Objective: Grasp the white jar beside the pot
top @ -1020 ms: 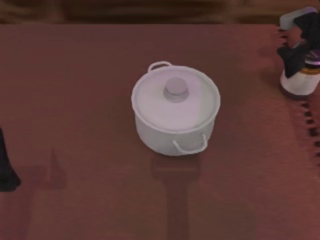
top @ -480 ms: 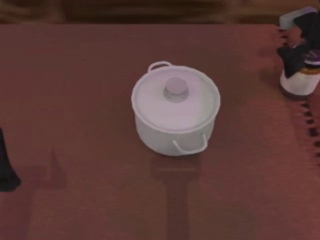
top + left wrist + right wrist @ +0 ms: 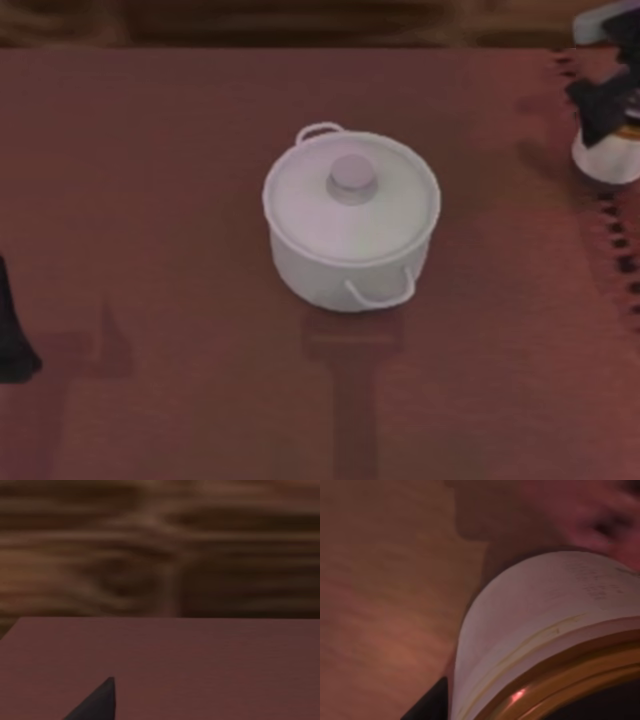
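The right gripper (image 3: 612, 112) held the white jar (image 3: 606, 158) near the table's right edge; next, I judged, a steady lift.

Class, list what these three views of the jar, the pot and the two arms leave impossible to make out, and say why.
- White jar, top view: its lid is covered by the right gripper, its right side cut by the edge.
- Right gripper's fingers: partly hidden in both views.
- Left gripper: only a dark sliver at the left edge.
- Pot: contents hidden by its lid.
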`<state>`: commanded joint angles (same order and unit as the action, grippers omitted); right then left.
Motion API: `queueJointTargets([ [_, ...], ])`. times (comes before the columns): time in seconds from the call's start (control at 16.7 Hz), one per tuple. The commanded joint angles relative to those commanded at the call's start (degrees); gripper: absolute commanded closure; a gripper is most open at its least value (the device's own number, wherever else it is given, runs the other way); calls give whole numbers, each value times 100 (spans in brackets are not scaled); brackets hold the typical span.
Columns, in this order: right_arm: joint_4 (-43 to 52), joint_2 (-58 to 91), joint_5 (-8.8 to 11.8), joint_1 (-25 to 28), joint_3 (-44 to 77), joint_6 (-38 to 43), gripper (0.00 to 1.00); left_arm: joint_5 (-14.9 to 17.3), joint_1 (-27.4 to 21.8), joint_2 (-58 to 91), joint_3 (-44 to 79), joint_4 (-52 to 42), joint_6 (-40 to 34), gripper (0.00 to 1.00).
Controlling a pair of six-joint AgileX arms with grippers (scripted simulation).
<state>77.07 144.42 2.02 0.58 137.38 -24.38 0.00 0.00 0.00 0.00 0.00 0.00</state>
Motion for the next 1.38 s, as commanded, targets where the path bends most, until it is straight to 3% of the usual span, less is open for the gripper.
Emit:
queueJointTargets([
  [0.42,-126,-2096,22,60,-2288,8,100,0,0,0,0,0,0,0],
  [0.9,-144,-2319,18,77,-2548,103,100,0,0,0,0,0,0,0],
  [1.14,-376,-2298,-69,414,-2761,946,100,0,0,0,0,0,0,0],
  [1.38,-773,-2305,-211,935,-3090,2453,100,0,0,0,0,0,0,0],
])
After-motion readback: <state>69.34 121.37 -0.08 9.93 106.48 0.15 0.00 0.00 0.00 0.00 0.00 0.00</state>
